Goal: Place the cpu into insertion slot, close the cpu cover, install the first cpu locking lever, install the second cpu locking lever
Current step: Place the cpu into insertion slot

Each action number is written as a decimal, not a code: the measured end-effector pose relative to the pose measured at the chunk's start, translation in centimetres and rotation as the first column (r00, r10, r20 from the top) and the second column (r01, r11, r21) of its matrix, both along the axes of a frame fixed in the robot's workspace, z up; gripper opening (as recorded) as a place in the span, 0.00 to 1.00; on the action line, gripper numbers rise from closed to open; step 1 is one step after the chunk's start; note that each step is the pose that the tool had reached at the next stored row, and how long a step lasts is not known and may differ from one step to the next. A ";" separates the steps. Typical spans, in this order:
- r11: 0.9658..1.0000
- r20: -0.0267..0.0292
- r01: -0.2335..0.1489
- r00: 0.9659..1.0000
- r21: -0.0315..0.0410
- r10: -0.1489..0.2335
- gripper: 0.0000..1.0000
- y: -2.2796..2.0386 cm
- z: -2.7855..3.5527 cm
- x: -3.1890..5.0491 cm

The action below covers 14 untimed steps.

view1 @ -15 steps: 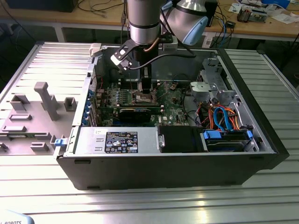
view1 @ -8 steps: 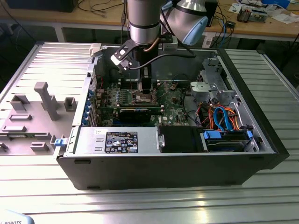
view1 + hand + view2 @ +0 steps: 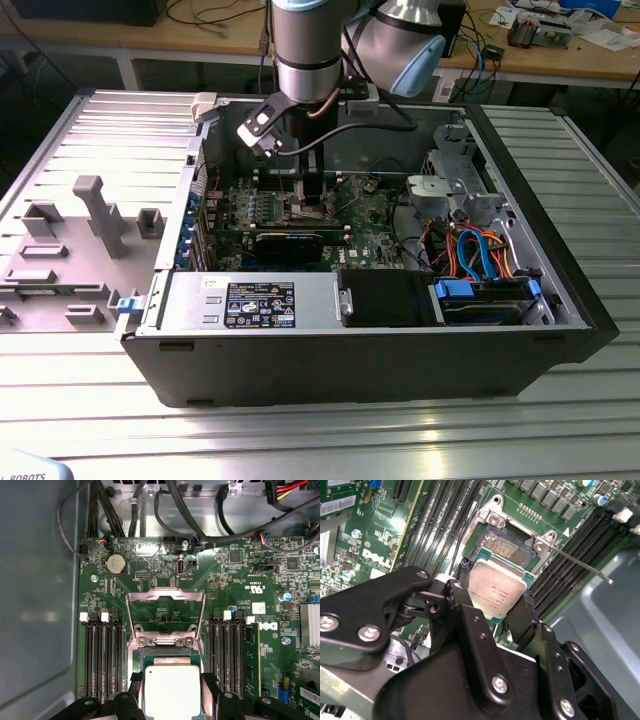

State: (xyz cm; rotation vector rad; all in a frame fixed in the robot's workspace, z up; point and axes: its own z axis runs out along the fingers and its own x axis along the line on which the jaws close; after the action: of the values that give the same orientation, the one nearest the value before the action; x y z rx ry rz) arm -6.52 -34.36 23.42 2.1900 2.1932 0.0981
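Clamping the cpu [image 3: 496,587] by opposite edges, the gripper [image 3: 491,599] hangs over the insertion slot [image 3: 510,547]; just beyond it, the cpu cover [image 3: 165,614] stands open.

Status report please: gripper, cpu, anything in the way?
Arm's gripper shut on cpu. Held just over insertion slot, pins partly showing. Nothing in the way: cpu cover stands open.

On my feed the cpu [image 3: 496,591] is topped in dull silver-grey metal, matt and smooth. The pincer [image 3: 172,689] is black, satin-smooth, studded with bright steel screws [image 3: 500,684]. The cpu cover [image 3: 165,596] is thin shiny sheet metal, the circuit board [image 3: 240,575] glossy green, and the worktop [image 3: 300,440] ribbed grey metal.
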 end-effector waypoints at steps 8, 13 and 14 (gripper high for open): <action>1.000 0.003 0.000 1.000 0.001 0.000 0.54 0.00 -1.26 -0.11; 1.000 0.003 0.001 1.000 0.001 -0.001 0.54 0.00 -1.32 -0.11; 1.000 0.003 0.001 1.000 0.001 -0.001 0.54 0.00 -1.33 -0.11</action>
State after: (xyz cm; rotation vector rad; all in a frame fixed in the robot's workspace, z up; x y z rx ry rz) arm -6.64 -34.35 22.09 2.1897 2.1910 0.1022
